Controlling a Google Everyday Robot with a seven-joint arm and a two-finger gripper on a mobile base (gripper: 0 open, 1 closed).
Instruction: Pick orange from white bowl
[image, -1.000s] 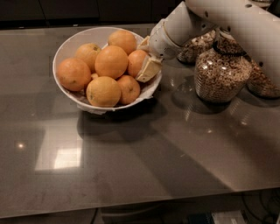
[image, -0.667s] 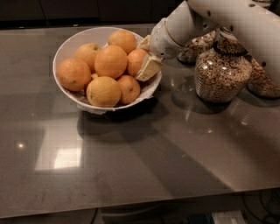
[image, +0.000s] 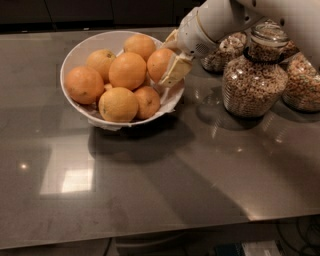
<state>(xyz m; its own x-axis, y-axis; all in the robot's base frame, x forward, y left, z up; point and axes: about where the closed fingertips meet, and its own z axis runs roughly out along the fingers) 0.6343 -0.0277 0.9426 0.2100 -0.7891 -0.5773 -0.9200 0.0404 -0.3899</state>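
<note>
1. Closest to the camera is just the dark glossy surface (image: 165, 200), with a bright patch of reflected light (image: 70, 177) front left.
2. Behind that sits the white bowl (image: 70, 62), left of centre. A bit of crinkled white liner (image: 107, 125) pokes out under its front rim.
3. The bowl's piled with fruit. The other oranges (image: 118, 104) fill the front, left and back, heaped against each other.
4. The orange (image: 156, 62) I've got is at the right side of the pile, just inside the rim. It's touching its neighbours on the left and sits a touch higher than the one in front of it.
5. My gripper (image: 167, 62) reaches in over the bowl's right rim, and my fingers (image: 176, 70) are clamped on that orange. One cream finger runs down its lower right side, the other is at its upper right.
6. My white arm (image: 220, 17) goes up and off toward the top right corner.
7. Right of the bowl is a glass cereal jar (image: 252, 75), standing well apart from it.
8. Three more jars (image: 225, 50) sit behind and beside that one, partly hidden.
</note>
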